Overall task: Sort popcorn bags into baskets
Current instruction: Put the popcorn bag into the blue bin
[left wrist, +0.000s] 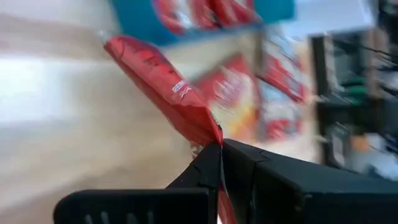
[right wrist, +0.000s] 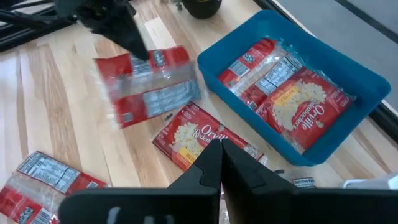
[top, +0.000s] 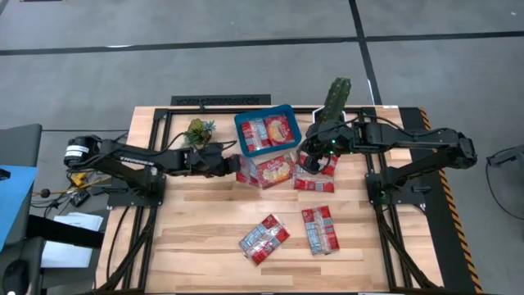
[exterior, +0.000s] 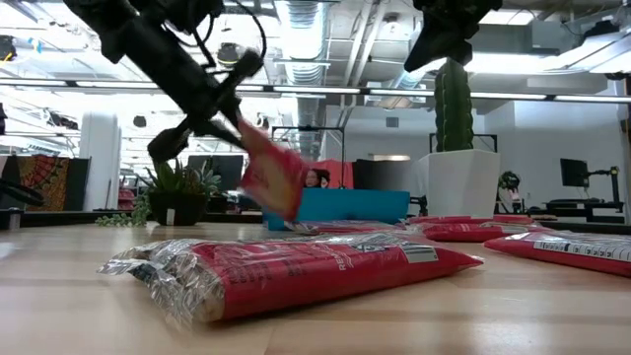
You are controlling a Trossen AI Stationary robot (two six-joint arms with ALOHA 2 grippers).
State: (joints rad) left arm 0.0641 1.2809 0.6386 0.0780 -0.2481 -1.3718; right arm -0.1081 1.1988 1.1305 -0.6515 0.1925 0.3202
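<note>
Left pincer [top: 232, 163] clamped on one popcorn bag [right wrist: 146, 84], held off the bench [top: 205, 238] just left of the blue basket [top: 268, 131].

The basket sits at the far centre of the bench and holds two bags. The right pincer [top: 304, 164], fingers together and empty, hovers just right of the basket above a bag lying flat [top: 314, 182]. Another bag [right wrist: 199, 137] lies directly in front of the basket. Two more bags [top: 264, 238] rest nearer, centre-right.

Two arms, black throughout, built of slim tubular links and bulkier rounded joint housings. Left arm [top: 131, 160]: white-and-silver cap at elbow joint, thin cables alongside. Each gripper [right wrist: 221, 163]: two flat, matte black wedge-shaped fingers [left wrist: 273, 180].
</note>
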